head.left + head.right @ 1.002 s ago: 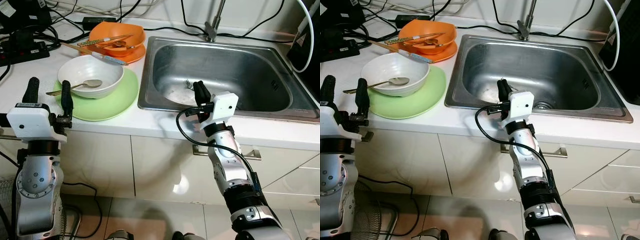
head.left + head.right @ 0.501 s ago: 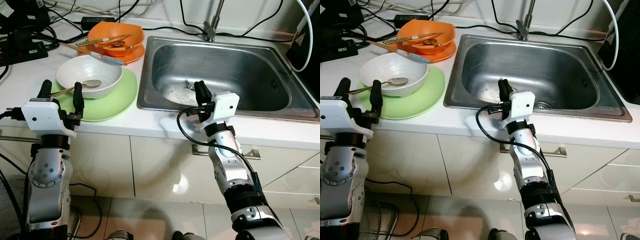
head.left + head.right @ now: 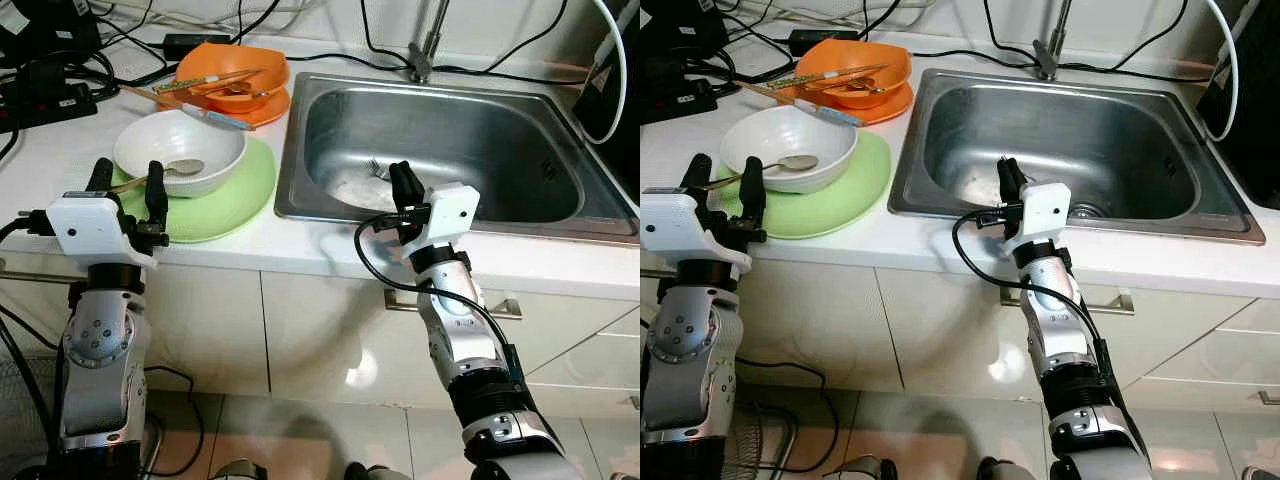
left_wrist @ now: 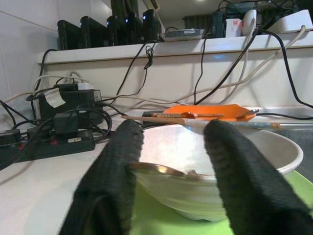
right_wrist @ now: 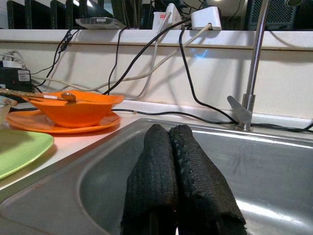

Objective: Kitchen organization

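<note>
White ceramic, the bowl [image 3: 181, 150] sits on a pale green plate [image 3: 225, 195] on the counter [image 3: 300, 245], just left of the stainless sink [image 3: 450, 140]. A metal spoon [image 3: 165, 172] lies in the bowl with its handle poking out over the near rim, toward the robot's left arm.

The left gripper [image 3: 127, 182] is raised at the counter's front edge, its two black fingers spread apart and pointing at the bowl. In the left wrist view the fingers [image 4: 115, 181] frame the bowl [image 4: 215, 171] between them, with the spoon's handle [image 4: 156, 170] reaching toward the gap; the fingertips look close to the bowl's near side, but whether they touch it cannot be told. The green plate's near edge lies under and just beyond the fingertips.

Behind the white bowl, an orange bowl [image 3: 235, 68] rests on an orange plate [image 3: 262, 108], with chopsticks [image 3: 205, 82] and other utensils laid across it.

The right gripper [image 3: 403, 186] is held over the sink's front rim, its fingers [image 5: 168, 181] pressed together with nothing between them. A fork [image 3: 378, 170] lies in the sink basin just beyond that gripper, beside a whitish patch on the sink floor. A tap [image 3: 424, 55] stands at the back of the sink, and black cables [image 3: 60, 75] and a power strip [image 3: 45, 103] crowd the counter's far left.
</note>
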You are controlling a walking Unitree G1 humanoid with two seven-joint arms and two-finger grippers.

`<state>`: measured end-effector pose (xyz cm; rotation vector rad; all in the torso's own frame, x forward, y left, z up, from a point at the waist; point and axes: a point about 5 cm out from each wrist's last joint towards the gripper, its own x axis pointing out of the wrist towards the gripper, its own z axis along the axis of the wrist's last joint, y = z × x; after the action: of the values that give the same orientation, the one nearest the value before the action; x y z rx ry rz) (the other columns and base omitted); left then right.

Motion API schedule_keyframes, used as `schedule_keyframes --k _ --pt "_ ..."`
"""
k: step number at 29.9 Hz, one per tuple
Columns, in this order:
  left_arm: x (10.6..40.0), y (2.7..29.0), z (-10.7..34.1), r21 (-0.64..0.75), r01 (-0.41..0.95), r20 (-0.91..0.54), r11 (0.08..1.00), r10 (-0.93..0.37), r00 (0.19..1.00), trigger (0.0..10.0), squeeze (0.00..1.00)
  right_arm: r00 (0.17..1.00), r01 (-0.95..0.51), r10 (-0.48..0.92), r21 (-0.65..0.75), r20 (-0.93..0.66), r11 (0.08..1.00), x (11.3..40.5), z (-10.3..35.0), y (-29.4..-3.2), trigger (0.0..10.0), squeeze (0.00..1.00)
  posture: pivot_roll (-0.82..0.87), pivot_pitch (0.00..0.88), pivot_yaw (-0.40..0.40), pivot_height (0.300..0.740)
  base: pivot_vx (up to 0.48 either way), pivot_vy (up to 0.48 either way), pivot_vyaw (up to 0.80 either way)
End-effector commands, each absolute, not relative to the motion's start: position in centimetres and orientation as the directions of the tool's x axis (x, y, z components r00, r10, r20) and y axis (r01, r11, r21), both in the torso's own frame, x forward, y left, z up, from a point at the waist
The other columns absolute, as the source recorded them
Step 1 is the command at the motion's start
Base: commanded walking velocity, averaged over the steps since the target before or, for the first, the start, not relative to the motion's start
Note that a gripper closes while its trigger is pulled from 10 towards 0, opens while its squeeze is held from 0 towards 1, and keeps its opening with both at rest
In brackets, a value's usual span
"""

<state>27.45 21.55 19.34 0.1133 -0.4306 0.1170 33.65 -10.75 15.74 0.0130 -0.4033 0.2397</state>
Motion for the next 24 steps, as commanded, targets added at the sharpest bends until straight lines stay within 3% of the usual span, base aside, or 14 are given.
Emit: schedule_keyframes --k 1,24 --pt "27.7 21.3 19.3 0.075 -0.127 0.419 0.989 0.084 0.904 0.0 0.0 0.898 -0.222 0.216 -0.031 0.383 0.975 33.6 15.6 -11.1 10.0 0.0 0.1 0.079 -0.042 0.74 0.0 0.0 0.0" --pt "28.2 20.7 20.4 0.063 -0.104 0.458 0.993 0.064 0.887 0.0 0.0 0.895 -0.227 0.222 -0.032 0.386 0.973 33.6 15.7 -10.9 10.0 0.0 0.1 0.058 -0.039 0.74 0.0 0.0 0.0"
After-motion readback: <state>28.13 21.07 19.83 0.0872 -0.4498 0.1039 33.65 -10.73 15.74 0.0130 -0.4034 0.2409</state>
